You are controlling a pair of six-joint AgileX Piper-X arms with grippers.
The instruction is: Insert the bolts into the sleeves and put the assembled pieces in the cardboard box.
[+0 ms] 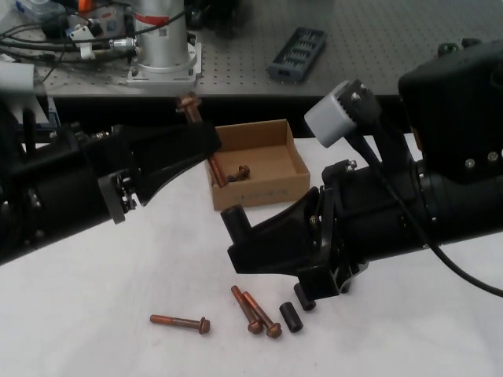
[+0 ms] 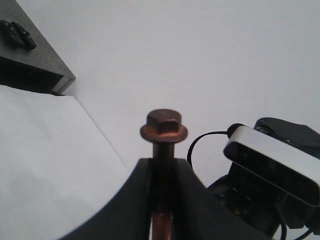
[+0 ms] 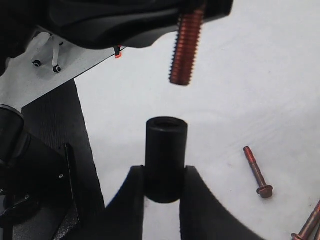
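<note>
My left gripper (image 2: 162, 182) is shut on a copper bolt (image 2: 163, 126), whose hex head stands clear of the fingers. In the high view this bolt (image 1: 189, 104) slants down in the left gripper (image 1: 204, 143) beside the cardboard box (image 1: 271, 192). My right gripper (image 3: 163, 186) is shut on a black sleeve (image 3: 166, 150) with its bore facing up. The bolt's threaded end (image 3: 186, 50) hangs just above that bore, a little to one side and apart from it. The sleeve (image 1: 234, 220) sits in the right gripper (image 1: 237, 228) in front of the box.
One assembled piece (image 1: 240, 171) lies inside the box. On the white cloth near the front lie three loose bolts (image 1: 181, 322), (image 1: 246, 309), (image 1: 263, 316) and three loose sleeves (image 1: 291, 316), (image 1: 304, 298). A perforated dark bench with equipment (image 1: 161, 39) runs behind.
</note>
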